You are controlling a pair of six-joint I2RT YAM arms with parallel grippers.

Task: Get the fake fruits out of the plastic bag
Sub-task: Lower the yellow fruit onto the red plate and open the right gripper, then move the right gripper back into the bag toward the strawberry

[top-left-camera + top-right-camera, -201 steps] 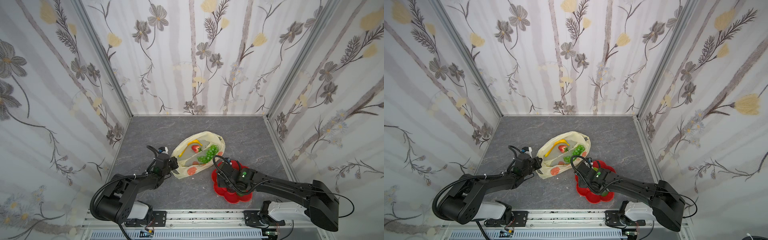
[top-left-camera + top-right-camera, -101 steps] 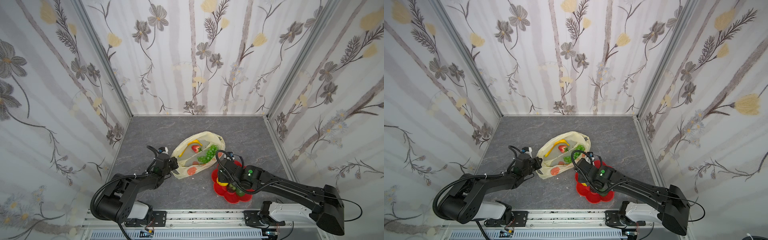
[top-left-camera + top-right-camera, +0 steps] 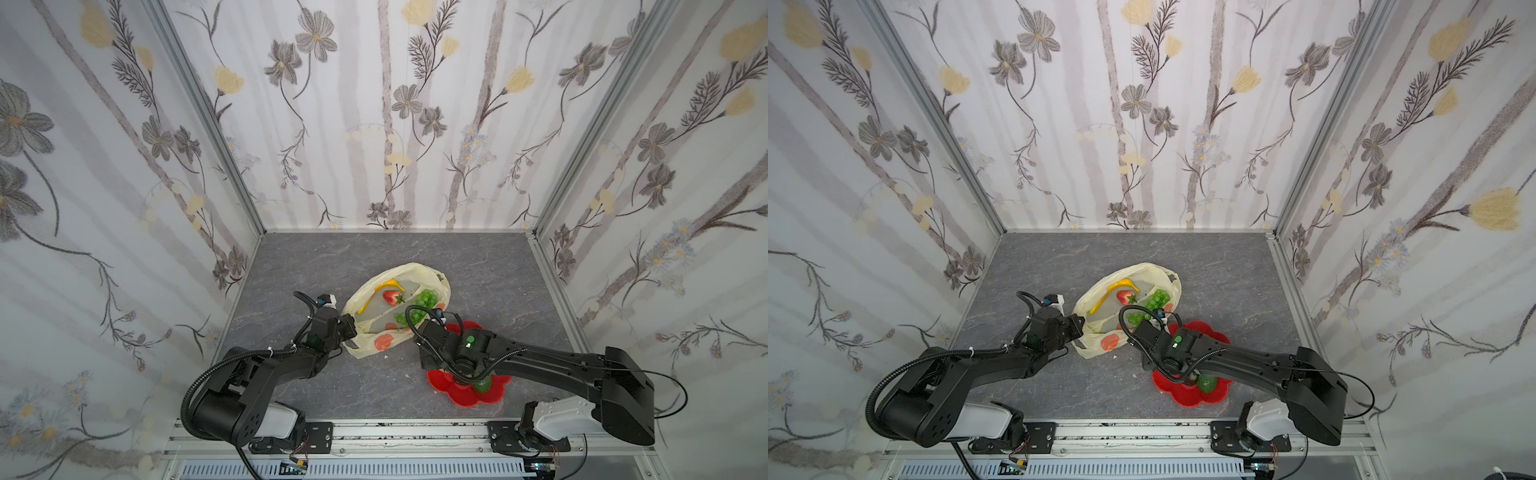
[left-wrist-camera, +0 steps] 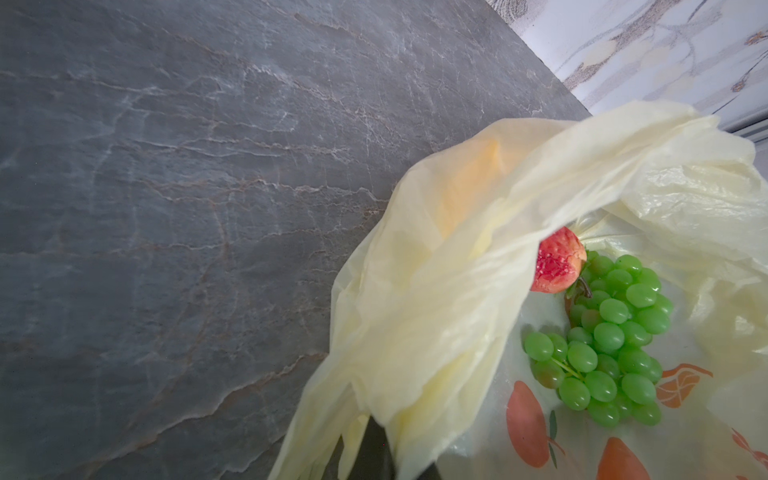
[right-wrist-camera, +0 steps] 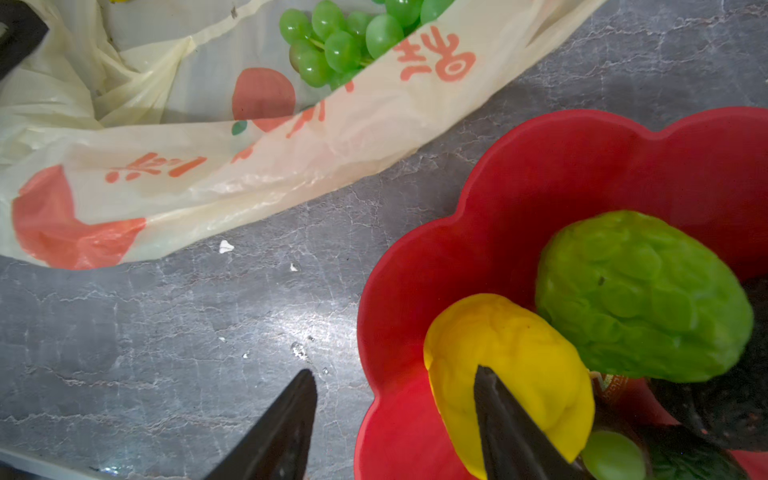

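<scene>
In the right wrist view alone: lemon.

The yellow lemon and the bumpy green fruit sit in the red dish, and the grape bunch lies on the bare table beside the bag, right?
Not quite: the grape bunch lies inside the plastic bag, as the left wrist view shows. The yellow lemon and bumpy green fruit do sit in the red dish.

plastic bag: thin, crinkly, translucent | grape bunch: glossy | dish: smooth plastic
</scene>
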